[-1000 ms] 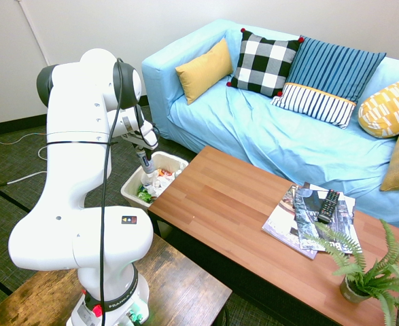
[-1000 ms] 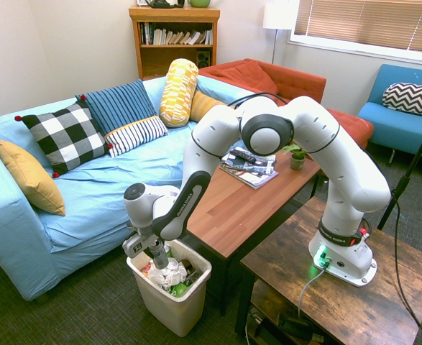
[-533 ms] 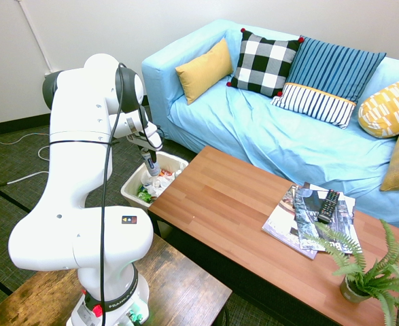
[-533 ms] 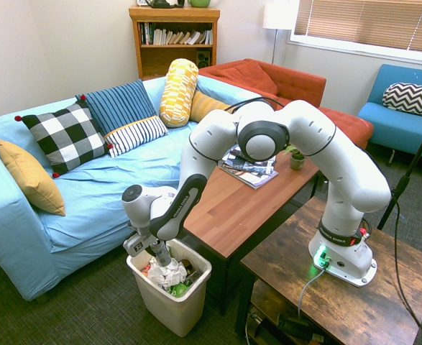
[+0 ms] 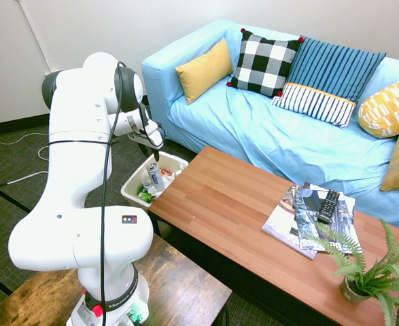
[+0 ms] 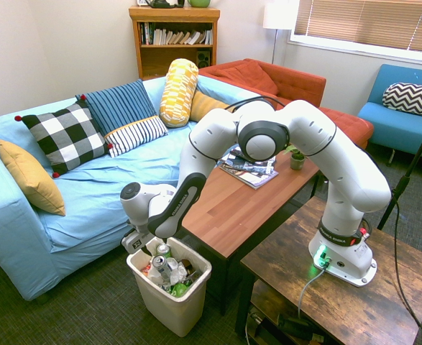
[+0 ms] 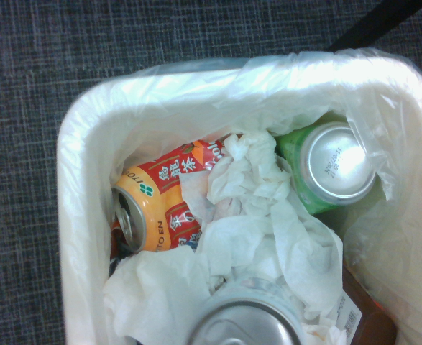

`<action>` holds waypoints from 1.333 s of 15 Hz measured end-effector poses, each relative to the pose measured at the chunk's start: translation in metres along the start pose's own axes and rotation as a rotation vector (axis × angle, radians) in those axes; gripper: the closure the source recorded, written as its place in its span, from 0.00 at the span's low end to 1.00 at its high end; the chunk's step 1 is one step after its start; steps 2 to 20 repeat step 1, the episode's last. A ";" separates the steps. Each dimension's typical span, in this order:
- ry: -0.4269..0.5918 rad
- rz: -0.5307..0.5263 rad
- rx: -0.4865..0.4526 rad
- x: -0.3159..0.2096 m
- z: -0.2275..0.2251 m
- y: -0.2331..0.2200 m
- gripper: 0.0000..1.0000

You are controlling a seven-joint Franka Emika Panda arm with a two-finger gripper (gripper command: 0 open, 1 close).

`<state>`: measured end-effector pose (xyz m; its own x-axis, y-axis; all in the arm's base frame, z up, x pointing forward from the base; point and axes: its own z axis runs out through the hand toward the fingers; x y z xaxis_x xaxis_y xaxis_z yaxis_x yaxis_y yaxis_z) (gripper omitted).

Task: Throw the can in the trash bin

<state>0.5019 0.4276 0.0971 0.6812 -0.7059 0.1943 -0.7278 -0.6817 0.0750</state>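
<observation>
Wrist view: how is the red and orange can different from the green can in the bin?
The red and orange can lies on its side, showing its printed label; the green can points its shiny silver end at the camera, with little green showing. The red and orange can's end has an open drinking hole; the green can's end is closed. Both sit in the trash bin among crumpled white paper.
</observation>
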 end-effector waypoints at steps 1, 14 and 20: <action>0.003 0.007 0.005 -0.001 -0.008 -0.001 0.00; 0.003 0.007 0.005 -0.001 -0.008 -0.001 0.00; 0.003 0.007 0.005 -0.001 -0.008 -0.001 0.00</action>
